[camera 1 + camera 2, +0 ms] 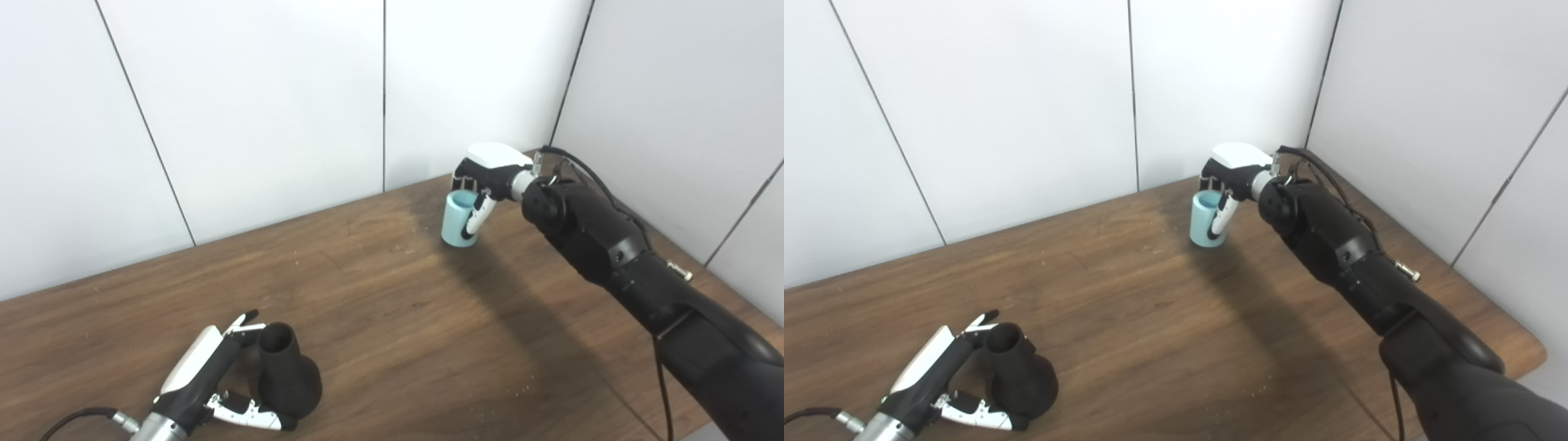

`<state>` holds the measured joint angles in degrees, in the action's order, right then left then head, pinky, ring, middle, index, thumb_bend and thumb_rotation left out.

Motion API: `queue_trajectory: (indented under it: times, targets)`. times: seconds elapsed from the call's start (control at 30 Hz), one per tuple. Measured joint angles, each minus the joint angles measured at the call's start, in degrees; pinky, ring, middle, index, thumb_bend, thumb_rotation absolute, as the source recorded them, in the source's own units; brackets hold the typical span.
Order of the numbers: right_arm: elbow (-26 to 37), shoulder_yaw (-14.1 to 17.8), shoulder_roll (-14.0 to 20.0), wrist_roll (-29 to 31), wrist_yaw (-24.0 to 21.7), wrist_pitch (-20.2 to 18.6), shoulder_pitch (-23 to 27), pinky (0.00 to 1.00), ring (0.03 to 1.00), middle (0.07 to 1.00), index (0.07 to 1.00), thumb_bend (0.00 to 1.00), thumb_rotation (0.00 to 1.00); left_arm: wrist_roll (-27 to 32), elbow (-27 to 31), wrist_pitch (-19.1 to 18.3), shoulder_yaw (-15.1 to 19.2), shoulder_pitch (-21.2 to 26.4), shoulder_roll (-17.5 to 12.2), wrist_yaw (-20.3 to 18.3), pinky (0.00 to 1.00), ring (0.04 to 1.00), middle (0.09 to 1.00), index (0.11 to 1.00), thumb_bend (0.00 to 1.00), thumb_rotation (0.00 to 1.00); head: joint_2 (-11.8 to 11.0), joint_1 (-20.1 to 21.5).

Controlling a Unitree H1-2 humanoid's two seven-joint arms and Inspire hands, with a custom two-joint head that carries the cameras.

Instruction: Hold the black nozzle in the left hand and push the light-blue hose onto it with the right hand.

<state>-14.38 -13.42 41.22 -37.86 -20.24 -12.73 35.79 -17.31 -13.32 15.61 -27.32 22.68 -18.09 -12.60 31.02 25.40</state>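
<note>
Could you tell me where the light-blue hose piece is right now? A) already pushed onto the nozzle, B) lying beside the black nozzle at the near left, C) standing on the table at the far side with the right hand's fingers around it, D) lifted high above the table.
C: the light-blue hose stands upright on the table at the far side, with the right hand wrapped around it, far from the black nozzle by the left hand.

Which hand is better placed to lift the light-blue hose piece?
Right hand: its fingers already wrap the short light-blue cylindrical hose near the far wall. Left hand is beside the black flared nozzle.
</note>
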Motion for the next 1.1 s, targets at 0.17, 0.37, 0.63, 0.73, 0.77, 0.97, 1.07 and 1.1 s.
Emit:
queue_trajectory:
  times: [0.17, 0.37, 0.63, 0.73, 0.77, 0.97, 1.07, 1.1]
  targets:
    - [4.9, 0.2, 0.0, 0.8, -2.7, 0.0, 1.2, 0.38, 0.439, 0.483, 0.486, 0.52, 0.00, -0.2, 0.3, -1.2, -0.2, 0.1, 0.4, 0.0, 1.00, 0.604, 0.498, 0.476, 0.53, 0.00, 0.2, -2.8]
    - [10.0, 1.1, 0.0, 2.5, -5.9, 0.1, 2.5, 0.38, 0.445, 0.476, 0.490, 0.52, 0.00, -0.9, 0.8, -2.5, -0.5, 0.3, 1.2, 0.0, 1.00, 0.603, 0.500, 0.475, 0.52, 0.00, 0.8, -6.2]
    - [16.7, 1.7, 0.1, 5.5, -10.9, 0.4, 4.8, 0.38, 0.439, 0.491, 0.485, 0.52, 0.00, -2.3, 1.6, -5.1, -0.8, 0.5, 2.2, 0.1, 1.00, 0.606, 0.503, 0.473, 0.52, 0.00, 2.1, -12.3]
    - [19.9, 1.6, 0.5, 7.1, -13.9, 0.3, 5.1, 0.38, 0.445, 0.491, 0.485, 0.52, 0.00, -3.0, 1.8, -6.4, -1.0, 0.9, 2.7, 0.1, 1.00, 0.605, 0.502, 0.473, 0.52, 0.00, 3.1, -15.7]
    - [21.0, 1.6, 0.6, 7.6, -14.8, 0.4, 5.4, 0.38, 0.455, 0.491, 0.478, 0.52, 0.00, -3.2, 1.9, -7.0, -1.1, 1.1, 2.9, 0.1, 1.00, 0.604, 0.494, 0.478, 0.53, 0.00, 4.3, -19.2]
    - [24.9, 2.5, 1.3, 11.3, -18.2, 0.5, 7.7, 0.39, 0.460, 0.491, 0.475, 0.52, 0.00, -5.1, 2.8, -11.0, -2.0, 2.1, 4.4, 0.1, 1.00, 0.604, 0.497, 0.477, 0.53, 0.00, 5.4, -23.5]
    - [28.0, 3.1, 0.7, 14.0, -18.5, 1.3, 7.7, 0.39, 0.457, 0.493, 0.476, 0.52, 0.00, -6.3, 2.9, -13.1, -2.8, 3.2, 4.9, 0.0, 1.00, 0.608, 0.508, 0.472, 0.52, 0.00, 5.6, -23.9]
    - [28.9, 3.0, 0.5, 14.7, -18.9, 1.2, 7.7, 0.39, 0.452, 0.495, 0.479, 0.52, 0.00, -6.6, 2.9, -13.5, -3.0, 3.4, 5.0, 0.0, 1.00, 0.609, 0.512, 0.470, 0.52, 0.00, 6.0, -24.8]
